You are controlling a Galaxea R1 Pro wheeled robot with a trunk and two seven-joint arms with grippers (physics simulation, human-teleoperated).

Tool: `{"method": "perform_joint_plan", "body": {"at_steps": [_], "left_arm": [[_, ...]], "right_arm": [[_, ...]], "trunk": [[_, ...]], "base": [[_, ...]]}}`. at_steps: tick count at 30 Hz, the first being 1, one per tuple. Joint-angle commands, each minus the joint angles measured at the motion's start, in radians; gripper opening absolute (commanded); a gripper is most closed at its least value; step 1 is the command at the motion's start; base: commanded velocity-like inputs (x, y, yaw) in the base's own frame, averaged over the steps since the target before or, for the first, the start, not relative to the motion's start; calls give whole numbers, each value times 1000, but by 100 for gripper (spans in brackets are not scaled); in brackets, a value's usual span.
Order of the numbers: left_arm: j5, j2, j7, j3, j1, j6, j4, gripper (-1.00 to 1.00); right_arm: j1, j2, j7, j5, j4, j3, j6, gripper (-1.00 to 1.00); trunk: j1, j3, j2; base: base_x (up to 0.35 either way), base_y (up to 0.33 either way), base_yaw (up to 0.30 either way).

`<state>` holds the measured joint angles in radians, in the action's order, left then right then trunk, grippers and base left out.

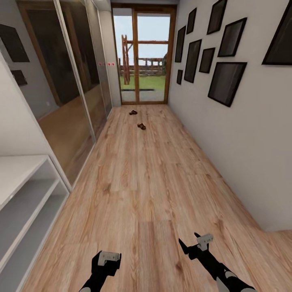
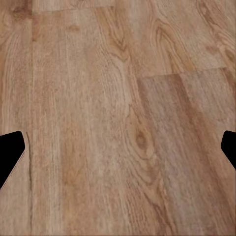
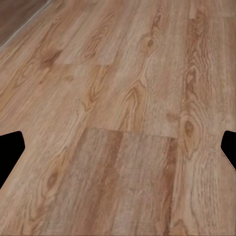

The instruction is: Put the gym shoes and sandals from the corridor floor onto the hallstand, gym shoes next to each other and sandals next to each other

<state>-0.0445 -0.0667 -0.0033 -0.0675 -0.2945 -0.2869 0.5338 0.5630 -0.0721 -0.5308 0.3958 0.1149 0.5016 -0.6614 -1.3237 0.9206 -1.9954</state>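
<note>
A pale grey-white shelf unit (image 1: 24, 190) is seen at the left edge of the head view; its two open levels are seen to hold nothing. Two small brown sandals (image 1: 141, 126) are located far down the corridor floor (image 1: 154, 182), near the glass door (image 1: 144, 56). The second sandal (image 1: 133, 112) lies slightly farther away and to the left, apart from the first. Strap detail and long-axis direction cannot be told at this distance.

The left claw (image 1: 106, 263) and right claw (image 1: 190, 241) are held low over bare planks. In both wrist views the fingertips (image 2: 10, 150) (image 3: 10, 150) are seen at opposite picture edges, so each claw is spread wide and nothing is held.
</note>
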Motion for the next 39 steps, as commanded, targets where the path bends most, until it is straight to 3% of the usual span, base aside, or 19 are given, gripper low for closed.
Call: {"method": "perform_joint_plan", "body": {"at_steps": [1, 39], "left_arm": [[0, 0, 0, 0, 0, 0, 0, 100], [0, -1, -1, 0, 0, 0, 0, 100]], "right_arm": [[0, 0, 0, 0, 0, 0, 0, 100], [0, 0, 0, 0, -1, 0, 0, 100]], "trunk": [[0, 0, 0], [0, 0, 0]], "base": [[337, 0, 0], [337, 0, 0]]}}
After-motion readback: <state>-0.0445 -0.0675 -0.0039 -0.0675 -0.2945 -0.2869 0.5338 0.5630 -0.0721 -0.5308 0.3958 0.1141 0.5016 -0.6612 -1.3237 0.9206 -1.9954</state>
